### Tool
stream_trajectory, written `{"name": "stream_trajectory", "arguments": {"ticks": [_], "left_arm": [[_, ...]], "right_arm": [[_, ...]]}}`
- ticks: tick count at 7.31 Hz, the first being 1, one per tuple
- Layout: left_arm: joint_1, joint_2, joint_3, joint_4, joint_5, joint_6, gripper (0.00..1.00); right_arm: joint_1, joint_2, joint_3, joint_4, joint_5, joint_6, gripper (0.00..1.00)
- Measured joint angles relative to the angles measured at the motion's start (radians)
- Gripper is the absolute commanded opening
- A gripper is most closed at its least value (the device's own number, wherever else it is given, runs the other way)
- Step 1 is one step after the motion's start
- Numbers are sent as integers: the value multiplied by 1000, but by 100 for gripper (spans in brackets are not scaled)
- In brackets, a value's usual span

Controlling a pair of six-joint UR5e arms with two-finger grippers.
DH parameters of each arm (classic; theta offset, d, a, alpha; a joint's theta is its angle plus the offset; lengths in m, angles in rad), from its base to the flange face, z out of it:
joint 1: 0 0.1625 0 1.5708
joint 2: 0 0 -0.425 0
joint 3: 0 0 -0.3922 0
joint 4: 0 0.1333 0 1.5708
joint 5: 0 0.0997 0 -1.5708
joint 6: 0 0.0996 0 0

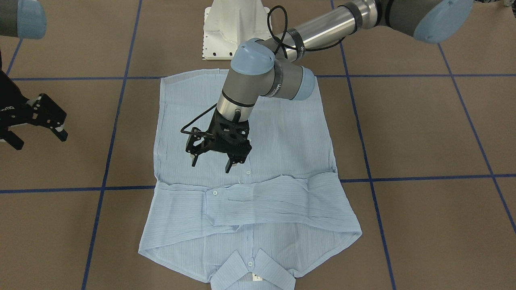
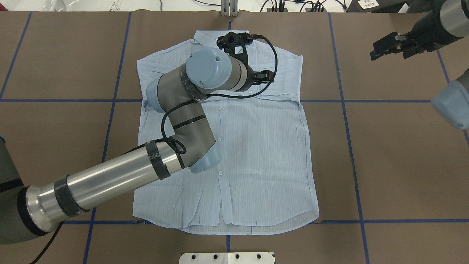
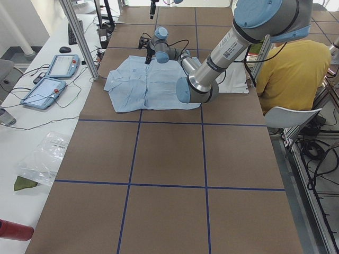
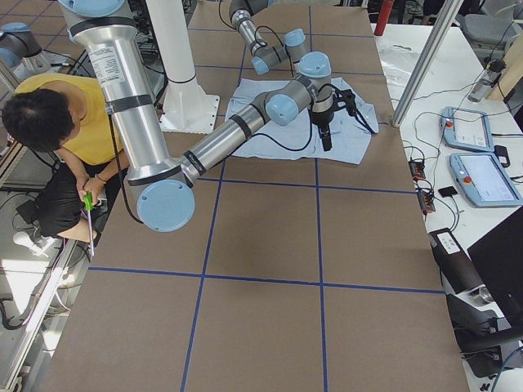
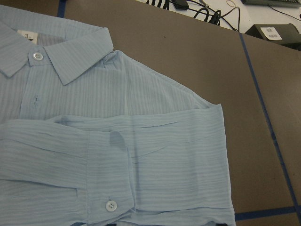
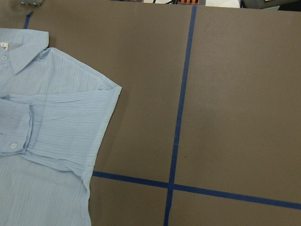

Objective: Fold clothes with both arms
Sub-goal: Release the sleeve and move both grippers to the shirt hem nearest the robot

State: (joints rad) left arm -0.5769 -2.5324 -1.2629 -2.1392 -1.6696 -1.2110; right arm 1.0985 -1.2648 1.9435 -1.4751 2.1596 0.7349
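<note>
Since the shirt point(image 2: 263, 146) already lies flat and buttoned on the worktop point(image 2: 403, 165), with both sleeves point(image 1: 258, 197) crossed over its chest, the step in hand looks like the fold of the body itself. Nearest the robot is the hem point(image 2: 249, 227), spread wide and smooth. Past it, the left arm point(image 2: 110, 183) reaches over the shirt front, and the left tool point(image 1: 211, 166) hangs above the placket on the near side of the sleeve band. Its jaws are spread and it grips nothing. Farther on lie the crossed sleeves, then the collar point(image 1: 252, 274) at the far end. The right tool point(image 1: 38, 137) hovers over bare worktop well off to the right of the shirt, its jaws also apart and empty.

The next move probably calls for both tools to come down on matching points of the cloth, most likely the two hem corners. Each would have to pinch the thin, crinkly fabric cleanly so both sides lift together.
</note>
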Motion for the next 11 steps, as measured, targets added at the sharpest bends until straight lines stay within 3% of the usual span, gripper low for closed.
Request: {"name": "stream_trajectory", "arguments": {"ticks": [2,4,7,9,11], "left_arm": [[-3,160,-246,126,-41,91,100],[-4,361,-475,145,-116,133,100],[60,656,-724,143,-93,65,100],[208,812,-811,143,17,-89,99],[332,875,-816,156,81,-214,78]], "right_arm": [[-136,5,51,39,-122,206,100],[-342,-4,138,46,-298,442,100],[-735,-156,285,42,-636,731,100],[-842,-232,336,42,-724,791,100],[-859,-243,345,42,-742,798,100]]}}
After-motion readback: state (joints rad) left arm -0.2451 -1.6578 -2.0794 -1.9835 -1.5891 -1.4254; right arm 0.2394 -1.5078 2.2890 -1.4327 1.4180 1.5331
